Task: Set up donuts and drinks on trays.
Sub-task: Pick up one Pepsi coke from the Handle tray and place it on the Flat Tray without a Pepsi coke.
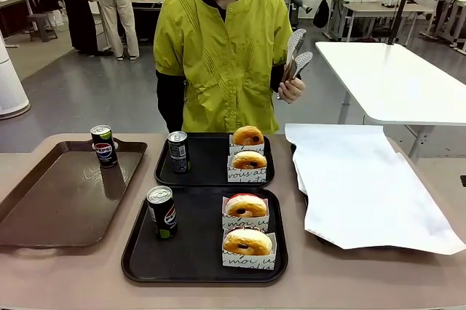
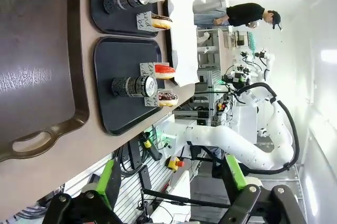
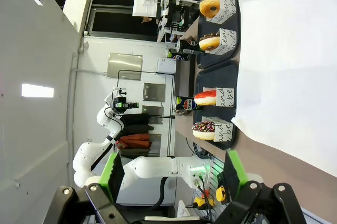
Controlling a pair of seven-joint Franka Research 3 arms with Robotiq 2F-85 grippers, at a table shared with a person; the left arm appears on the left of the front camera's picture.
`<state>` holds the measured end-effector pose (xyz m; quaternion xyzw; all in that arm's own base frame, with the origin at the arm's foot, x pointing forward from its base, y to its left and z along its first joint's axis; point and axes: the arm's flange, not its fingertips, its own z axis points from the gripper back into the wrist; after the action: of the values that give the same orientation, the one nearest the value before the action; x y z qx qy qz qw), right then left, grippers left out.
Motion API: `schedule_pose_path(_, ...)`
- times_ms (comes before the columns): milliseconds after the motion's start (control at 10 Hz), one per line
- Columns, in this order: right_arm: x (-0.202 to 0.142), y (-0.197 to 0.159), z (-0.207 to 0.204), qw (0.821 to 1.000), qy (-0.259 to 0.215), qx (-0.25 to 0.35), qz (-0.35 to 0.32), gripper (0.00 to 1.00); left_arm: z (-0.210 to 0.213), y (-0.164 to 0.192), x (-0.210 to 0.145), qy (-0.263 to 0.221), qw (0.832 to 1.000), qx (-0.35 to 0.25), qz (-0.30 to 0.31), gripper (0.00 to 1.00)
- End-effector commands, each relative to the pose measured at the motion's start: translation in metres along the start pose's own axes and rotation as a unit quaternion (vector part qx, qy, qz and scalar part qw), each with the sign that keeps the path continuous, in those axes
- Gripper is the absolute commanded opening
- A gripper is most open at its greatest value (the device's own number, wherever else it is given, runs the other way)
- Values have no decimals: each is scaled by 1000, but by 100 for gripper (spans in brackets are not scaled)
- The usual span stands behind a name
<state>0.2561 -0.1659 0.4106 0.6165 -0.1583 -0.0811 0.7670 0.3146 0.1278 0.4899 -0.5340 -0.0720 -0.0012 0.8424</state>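
I am holding my left gripper (image 2: 171,190) and right gripper (image 3: 171,179) wide apart and empty, seemingly off the table, while the person's hand (image 1: 291,89) is gripping tongs (image 1: 295,53).

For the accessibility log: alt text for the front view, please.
Two black trays each hold a can and two boxed donuts; a third can stands on a brown tray. Behind, a person holds tongs.

Robotics lab, large open room. Grey floor (image 1: 109,99), white work tables (image 1: 393,77) in rows, other people standing at far stations (image 1: 116,4). Cabling and equipment racks (image 2: 210,92) behind the bench (image 1: 87,273).
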Motion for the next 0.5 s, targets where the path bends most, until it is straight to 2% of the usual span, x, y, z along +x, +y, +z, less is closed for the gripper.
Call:
schedule_pose_path(0,1,0,-2,1000,-4,7,6,100,22,9,15,-41,997,-35,47,100)
schedule_pose_path(200,1,0,-2,1000,-4,7,6,100,59,26,45,-73,993,-60,75,100)
schedule_pose_path(300,1,0,-2,1000,-4,7,6,100,77,42,46,-80,990,-71,95,100)
schedule_pose_path(400,1,0,-2,1000,-4,7,6,100,86,55,55,-66,987,-79,126,100)
